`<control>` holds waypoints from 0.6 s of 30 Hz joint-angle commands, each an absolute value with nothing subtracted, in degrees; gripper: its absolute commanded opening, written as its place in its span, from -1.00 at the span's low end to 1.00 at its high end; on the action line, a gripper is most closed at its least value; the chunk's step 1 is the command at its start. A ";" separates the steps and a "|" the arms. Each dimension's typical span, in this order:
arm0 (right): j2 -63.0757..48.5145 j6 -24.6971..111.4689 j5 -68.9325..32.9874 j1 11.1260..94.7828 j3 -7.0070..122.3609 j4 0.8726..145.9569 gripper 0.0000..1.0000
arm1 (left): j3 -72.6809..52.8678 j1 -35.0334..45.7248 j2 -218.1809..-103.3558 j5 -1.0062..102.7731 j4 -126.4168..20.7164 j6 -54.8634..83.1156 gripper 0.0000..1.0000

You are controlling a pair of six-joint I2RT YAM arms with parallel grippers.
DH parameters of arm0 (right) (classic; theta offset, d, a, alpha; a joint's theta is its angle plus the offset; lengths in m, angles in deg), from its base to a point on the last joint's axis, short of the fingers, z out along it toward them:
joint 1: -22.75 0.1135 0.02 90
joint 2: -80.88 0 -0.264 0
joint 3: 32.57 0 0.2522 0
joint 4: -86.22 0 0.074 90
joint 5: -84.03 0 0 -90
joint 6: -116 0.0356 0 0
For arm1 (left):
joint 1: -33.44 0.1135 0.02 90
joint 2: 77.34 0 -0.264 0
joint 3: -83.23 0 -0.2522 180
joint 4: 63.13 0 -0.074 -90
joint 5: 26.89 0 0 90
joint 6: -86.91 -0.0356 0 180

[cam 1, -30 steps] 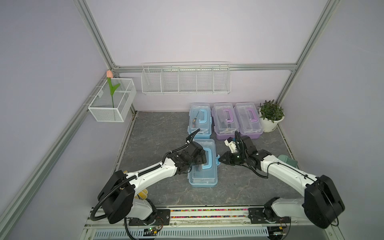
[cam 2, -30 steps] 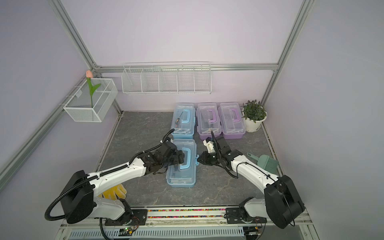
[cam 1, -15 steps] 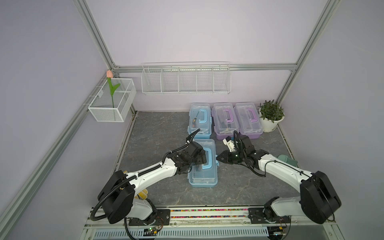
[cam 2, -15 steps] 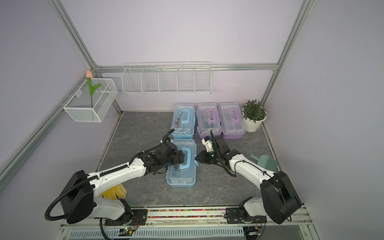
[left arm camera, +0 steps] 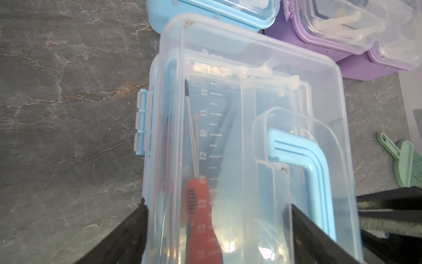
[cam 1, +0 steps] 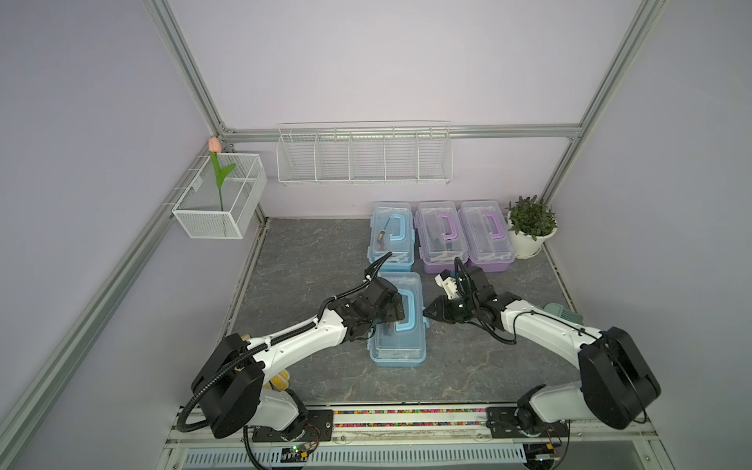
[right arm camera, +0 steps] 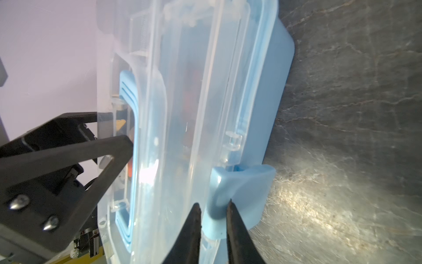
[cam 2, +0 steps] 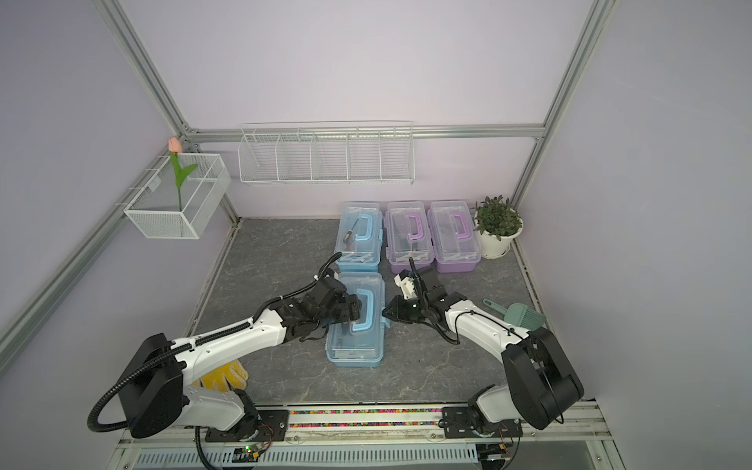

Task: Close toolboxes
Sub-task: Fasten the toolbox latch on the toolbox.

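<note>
The near light blue toolbox (cam 1: 401, 346) lies mid-table with its clear lid (left arm camera: 251, 91) down. My left gripper (left arm camera: 217, 203) is open wide over that lid; one finger (left arm camera: 134, 228) is outside the hinge side and the other sits by the blue handle (left arm camera: 315, 173). My right gripper (right arm camera: 213, 204) is at the box's right side, shut on the blue latch (right arm camera: 244, 192), which flares out from the wall. Against the back wall stand another light blue toolbox (cam 1: 391, 238) and two purple toolboxes (cam 1: 441, 238) (cam 1: 486, 234), all with lids down.
A potted plant (cam 1: 531, 228) stands at the back right. A green brush and dustpan (cam 2: 519, 315) lie beside my right arm. Yellow gloves (cam 2: 224, 376) lie by the left arm's base. White wire baskets (cam 1: 364, 158) (cam 1: 219, 201) hang on the walls.
My right gripper has edged a little left, in to the near blue toolbox's latch. The left arm and the toolboxes have not moved.
</note>
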State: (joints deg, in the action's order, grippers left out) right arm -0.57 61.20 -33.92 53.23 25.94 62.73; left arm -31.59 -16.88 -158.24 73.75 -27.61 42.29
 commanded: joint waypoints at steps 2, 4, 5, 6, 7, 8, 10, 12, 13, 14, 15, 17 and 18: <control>-1.30 61.95 -35.05 53.82 25.40 64.18 -0.55 | -34.92 -17.98 -161.35 70.12 -18.51 41.47 0.82; -1.34 61.98 -35.20 53.85 25.37 64.45 -0.55 | -34.94 -17.99 -161.34 70.12 -18.57 41.48 0.82; -1.44 62.08 -35.29 53.95 25.31 64.55 -0.55 | -35.00 -17.98 -161.36 70.14 -18.59 41.51 0.82; -1.61 62.18 -35.40 53.93 25.31 64.77 -0.55 | -34.95 -18.00 -161.32 70.08 -18.59 41.47 0.82; -1.76 62.26 -35.60 53.88 25.31 64.95 -0.56 | -34.93 -17.97 -161.36 70.15 -18.53 41.52 0.82; -1.88 62.36 -35.70 53.94 25.26 65.12 -0.56 | -34.79 -18.04 -161.34 70.14 -18.51 41.42 0.82; -2.22 62.61 -35.85 54.03 25.21 65.34 -0.56 | -34.71 -17.99 -161.28 70.14 -18.43 41.38 0.81; -2.62 62.72 -35.85 54.06 25.23 65.43 -0.57 | -34.69 -18.00 -161.27 70.11 -18.35 41.33 0.82; -2.80 62.76 -35.83 54.17 25.22 65.43 -0.57 | -34.66 -18.02 -161.27 70.08 -18.34 41.38 0.81; -2.83 62.74 -35.83 54.05 25.13 65.34 -0.58 | -34.69 -17.99 -161.27 70.14 -18.34 41.38 0.82; -2.68 62.67 -35.67 54.01 25.05 65.19 -0.58 | -34.62 -18.00 -161.27 70.14 -18.25 41.30 0.82; -1.94 62.18 -35.15 53.42 25.03 64.54 -0.58 | -34.50 -18.02 -161.27 70.19 -18.08 41.34 0.82; -1.58 61.84 -35.08 52.65 25.04 63.94 -0.61 | -34.55 -18.00 -161.19 70.31 -17.99 41.31 0.82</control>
